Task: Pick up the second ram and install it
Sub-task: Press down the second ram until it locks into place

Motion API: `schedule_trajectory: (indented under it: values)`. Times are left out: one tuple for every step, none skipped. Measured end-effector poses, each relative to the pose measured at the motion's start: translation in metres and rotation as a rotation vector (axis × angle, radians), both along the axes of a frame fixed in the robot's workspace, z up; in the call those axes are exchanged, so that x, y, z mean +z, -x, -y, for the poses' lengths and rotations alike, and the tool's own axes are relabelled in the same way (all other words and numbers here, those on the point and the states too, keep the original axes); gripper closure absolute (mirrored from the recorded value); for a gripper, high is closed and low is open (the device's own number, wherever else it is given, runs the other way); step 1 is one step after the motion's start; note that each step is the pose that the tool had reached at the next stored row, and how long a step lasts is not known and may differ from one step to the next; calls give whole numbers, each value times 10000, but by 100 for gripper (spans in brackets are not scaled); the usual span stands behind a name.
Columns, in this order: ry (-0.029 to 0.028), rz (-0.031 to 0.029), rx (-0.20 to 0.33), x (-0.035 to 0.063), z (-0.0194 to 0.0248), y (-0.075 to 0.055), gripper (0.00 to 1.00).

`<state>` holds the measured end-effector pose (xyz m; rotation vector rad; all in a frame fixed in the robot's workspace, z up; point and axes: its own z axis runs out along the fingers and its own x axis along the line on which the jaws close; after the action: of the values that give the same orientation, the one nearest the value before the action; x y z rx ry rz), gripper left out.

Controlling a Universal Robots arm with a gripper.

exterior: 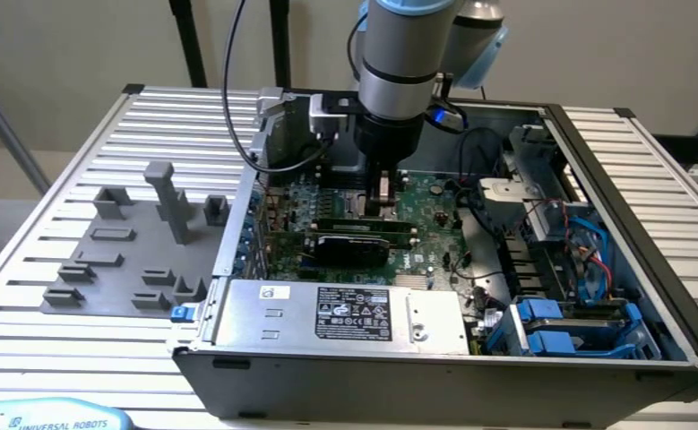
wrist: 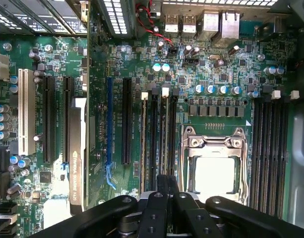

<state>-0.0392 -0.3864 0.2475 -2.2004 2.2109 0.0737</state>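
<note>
Pincer [exterior: 384, 199] down inside open computer case [exterior: 635, 206], clenched on second ram [wrist: 162, 144], held edge-on over memory slots [wrist: 156, 134] beside processor socket [wrist: 214, 163], aligned for seating into motherboard [wrist: 226, 74].

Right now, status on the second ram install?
Claw low over the RAM slots, beside the processor socket. Second ram not told apart from here. No obstruction seen at the slots; graphics card stands apart.
</note>
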Motion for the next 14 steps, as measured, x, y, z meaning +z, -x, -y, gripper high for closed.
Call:
schedule_trajectory:
  values:
    - [-1,0,0,-13,-2,0,89]
    - [-1,1,-1,-29,-5,1,89]
    - [-3,0,-1,-48,-8,1,89]
    - [-2,0,-1,-66,-10,2,89]
    - [-2,1,0,-84,-12,3,89]
    - [-2,1,-1,-103,-15,4,89]
    - [-3,1,-1,-121,-17,5,89]
    - [-3,2,0,-138,-18,5,89]
    - [-3,0,0,-154,-19,6,89]
    - [0,0,0,-168,-20,6,89]
    - [9,-3,0,-181,-19,7,89]
    - [15,-6,0,-194,-19,7,89]
    - [7,-5,0,-210,-20,8,89]
    - [7,-3,-1,-222,-20,9,89]
